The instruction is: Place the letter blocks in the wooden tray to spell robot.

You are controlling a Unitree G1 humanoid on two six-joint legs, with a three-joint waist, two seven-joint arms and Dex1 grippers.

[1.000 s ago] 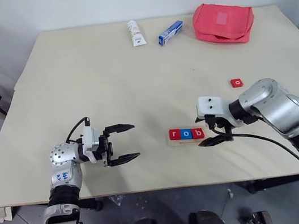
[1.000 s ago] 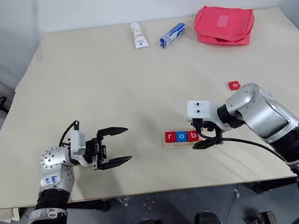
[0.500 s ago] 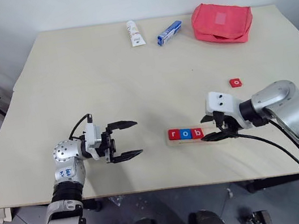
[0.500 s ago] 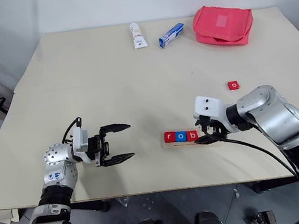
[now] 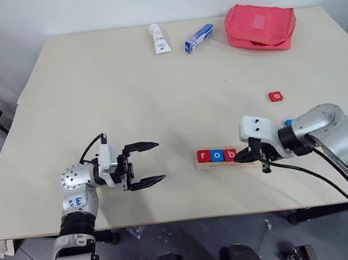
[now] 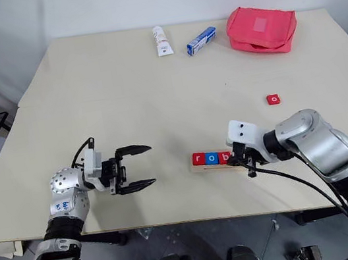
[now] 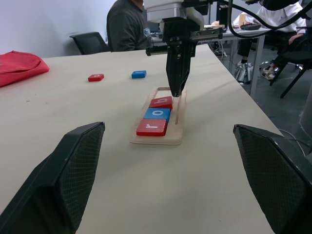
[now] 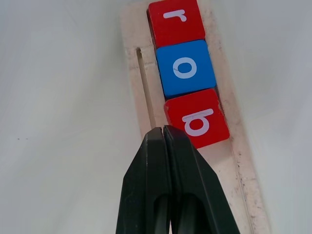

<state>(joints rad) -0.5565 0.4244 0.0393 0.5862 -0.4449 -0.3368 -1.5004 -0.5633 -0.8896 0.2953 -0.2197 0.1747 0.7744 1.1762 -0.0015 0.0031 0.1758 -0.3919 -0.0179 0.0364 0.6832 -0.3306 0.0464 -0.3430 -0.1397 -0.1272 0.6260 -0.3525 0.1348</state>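
Tray (image 8: 141,92) holds r, o, b blocks (image 8: 186,72) — right claw (image 8: 163,134) closed, empty, over the tray beside b, left claw (image 5: 145,164) gapes wide, empty.

We see red, blue and red letter blocks (image 8: 187,73) with white letters in the pale wooden tray (image 8: 139,87), a red pouch (image 5: 259,25), and a beige desk (image 5: 123,105).

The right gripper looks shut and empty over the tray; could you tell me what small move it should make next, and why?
Probably lift the right gripper off the wooden tray, open it and head for the loose blue block. The tray holds only r, o and b; the fingers are shut on nothing, and a red block also waits on the table.
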